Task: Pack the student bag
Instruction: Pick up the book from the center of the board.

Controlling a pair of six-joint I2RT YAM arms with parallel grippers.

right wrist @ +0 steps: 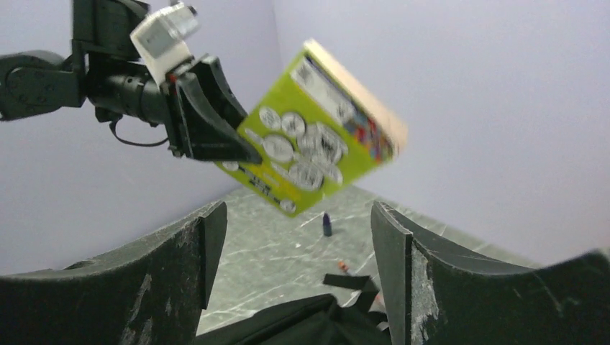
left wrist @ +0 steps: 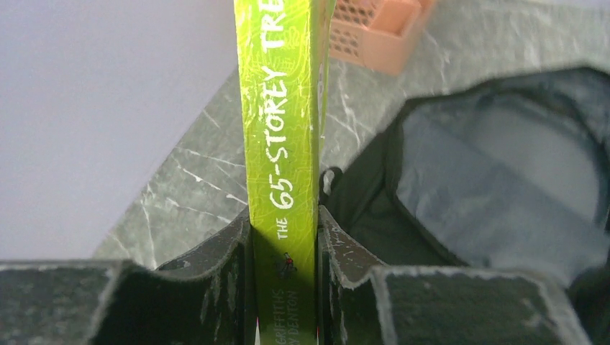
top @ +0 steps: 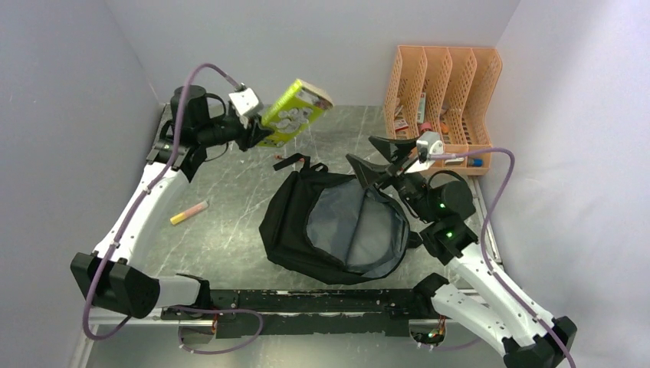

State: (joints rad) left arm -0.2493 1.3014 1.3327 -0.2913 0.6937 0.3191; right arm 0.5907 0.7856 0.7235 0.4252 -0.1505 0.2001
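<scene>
The student bag [top: 291, 222] lies open in the middle of the table, its grey lining [top: 356, 222] facing up; the lining [left wrist: 496, 165] also fills the right of the left wrist view. My left gripper [top: 257, 130] is shut on a lime-green book [top: 295, 113], held in the air behind the bag's top; its spine [left wrist: 284, 180] sits clamped between the fingers [left wrist: 352, 251]. My right gripper [top: 379, 157] hovers open over the bag's right rim, nothing between its fingers [right wrist: 392, 251]. From there the book [right wrist: 316, 136] and the bag's black top [right wrist: 302, 323] show.
An orange slotted file organiser [top: 441, 100] stands at the back right and holds small items. A yellow-and-pink marker [top: 188, 212] lies on the table to the left. Small items lie behind the bag: a dark cap [right wrist: 327, 224] and a small red piece [top: 277, 156].
</scene>
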